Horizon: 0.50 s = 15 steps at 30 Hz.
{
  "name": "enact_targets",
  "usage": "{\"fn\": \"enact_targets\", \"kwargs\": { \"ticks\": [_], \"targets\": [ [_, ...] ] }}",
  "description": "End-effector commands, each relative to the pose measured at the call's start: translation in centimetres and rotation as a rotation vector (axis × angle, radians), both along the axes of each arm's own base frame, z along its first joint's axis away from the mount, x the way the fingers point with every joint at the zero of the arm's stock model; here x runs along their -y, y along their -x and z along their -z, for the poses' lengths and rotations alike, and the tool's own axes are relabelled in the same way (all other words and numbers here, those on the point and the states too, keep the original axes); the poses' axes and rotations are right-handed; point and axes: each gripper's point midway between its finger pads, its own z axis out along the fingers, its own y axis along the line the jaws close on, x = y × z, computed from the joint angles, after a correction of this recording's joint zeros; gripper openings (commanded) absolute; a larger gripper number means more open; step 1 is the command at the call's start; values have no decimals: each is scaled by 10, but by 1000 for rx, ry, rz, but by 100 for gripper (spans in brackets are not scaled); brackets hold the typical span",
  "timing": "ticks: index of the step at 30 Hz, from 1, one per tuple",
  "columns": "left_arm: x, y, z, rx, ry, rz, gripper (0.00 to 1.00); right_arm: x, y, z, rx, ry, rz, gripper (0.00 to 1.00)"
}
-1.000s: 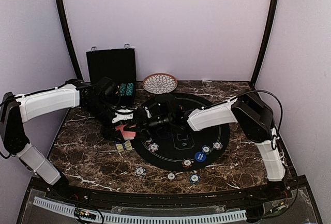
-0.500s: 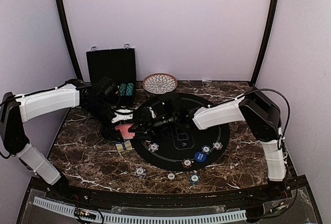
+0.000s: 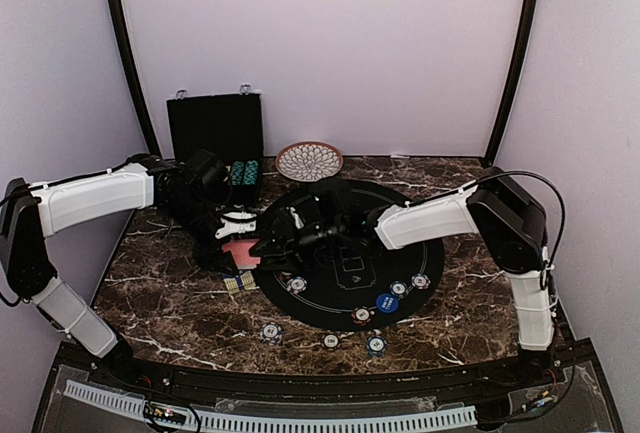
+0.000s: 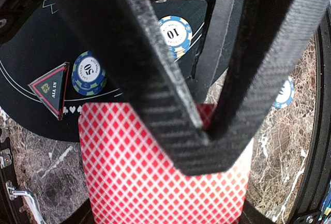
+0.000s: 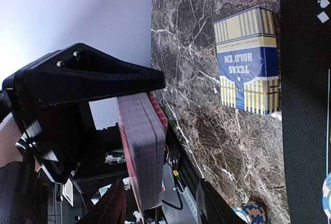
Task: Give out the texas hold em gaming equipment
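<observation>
Left gripper (image 4: 205, 136) clamped on deck (image 4: 129, 177). Right gripper (image 5: 158, 206) jaws apart, deck's end sitting between them; contact unclear from here. Best: pinch only the outermost card (image 5: 160, 114), slide it off along the deck face, left grip firm, no twisting or fanning.

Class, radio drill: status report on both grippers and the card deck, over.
Left gripper shut on red-backed deck. Right gripper open, fingers either side of the deck's end. Card box flat on marble, apart from both.
</observation>
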Motion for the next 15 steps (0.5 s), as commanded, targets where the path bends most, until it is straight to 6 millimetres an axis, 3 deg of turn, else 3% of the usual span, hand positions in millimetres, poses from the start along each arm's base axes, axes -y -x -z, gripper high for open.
{"fn": "enact_targets", "kwargs": {
  "ticks": [1, 7, 15],
  "targets": [
    [3, 0, -7, 6, 28, -7, 30, -17, -6, -20, 21, -79, 1, 47],
    [3, 1, -7, 3, 30, -9, 30, -34, -9, -19, 1, -116, -11, 47],
    [4, 1, -11, 6, 40, -10, 28, -30, -12, -4, -17, -83, 7, 43]
  ]
}}
